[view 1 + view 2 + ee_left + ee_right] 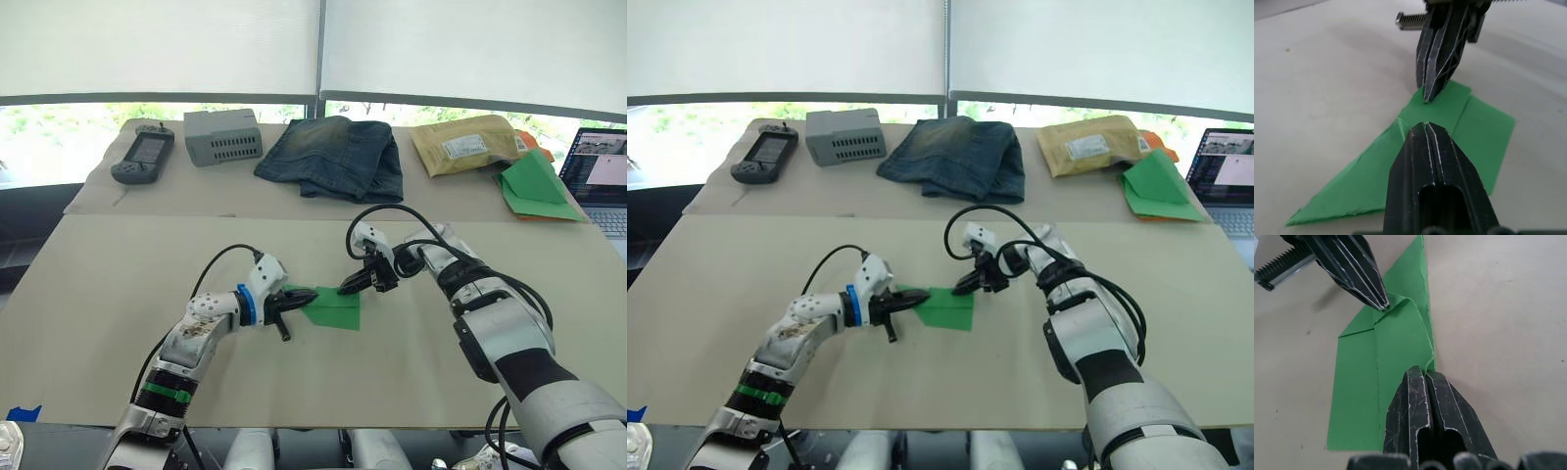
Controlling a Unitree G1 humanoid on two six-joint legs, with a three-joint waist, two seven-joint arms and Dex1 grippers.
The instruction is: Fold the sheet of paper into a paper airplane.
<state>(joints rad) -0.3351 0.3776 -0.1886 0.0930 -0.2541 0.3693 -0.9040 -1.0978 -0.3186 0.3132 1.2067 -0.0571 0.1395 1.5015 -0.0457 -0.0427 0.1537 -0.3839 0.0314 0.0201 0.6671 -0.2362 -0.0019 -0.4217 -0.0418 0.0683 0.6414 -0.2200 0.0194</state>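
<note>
The sheet of paper (331, 308), partly folded with creased flaps, lay flat near the middle of the desk (118, 294). The left gripper (294, 300), over the sheet's middle, had its jaws closed. The right gripper (349, 287), at one o'clock, pinched the sheet's edge with closed jaws.

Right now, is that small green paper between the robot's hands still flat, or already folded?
Partly folded. The sheet of paper shows creases and overlapping flaps, pinched at one edge by shut jaws.
</note>
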